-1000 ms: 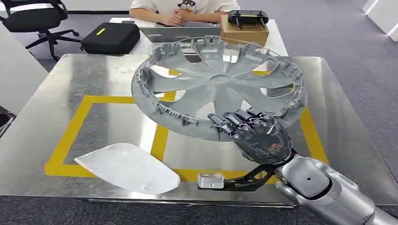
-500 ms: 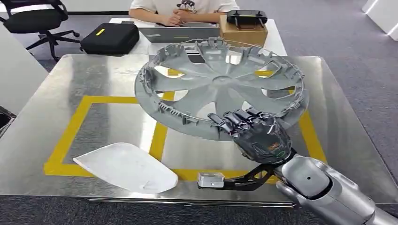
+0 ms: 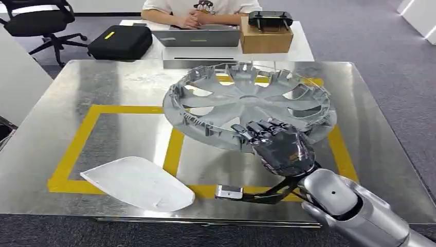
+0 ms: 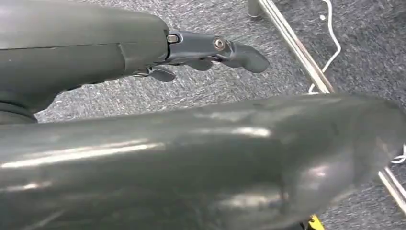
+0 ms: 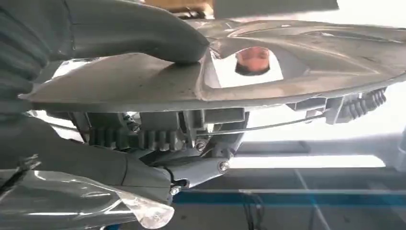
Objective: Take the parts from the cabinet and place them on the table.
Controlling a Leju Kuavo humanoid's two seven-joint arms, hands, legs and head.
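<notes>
Gripping the near rim of a grey wheel cover (image 3: pixel 250 105), the right hand (image 3: pixel 277 146) sits right of centre in the head view, its dark fingers (image 3: pixel 255 131) hooked over the rim's edge. In the right wrist view the thick thumb (image 5: pixel 143 33) presses on one face of the cover (image 5: pixel 287 52) while the fingers (image 5: pixel 191 170) close on the ribbed side, so the part is clamped between them. The cover lies tilted above the steel table (image 3: pixel 77 87), in the upper middle of the frame, over the far right part of the yellow tape outline (image 3: pixel 82 141). A white curved panel (image 3: pixel 138 183) lies flat on the table at the lower left, well apart from the cover. The left hand (image 4: pixel 206 48) shows at the top of its wrist view above grey carpet, its fingers loosely extended and holding nothing. Beyond the table, at the top edge, a person sits at a desk with a laptop (image 3: pixel 198 36), a cardboard box (image 3: pixel 266 36) and a black case (image 3: pixel 121 42).
</notes>
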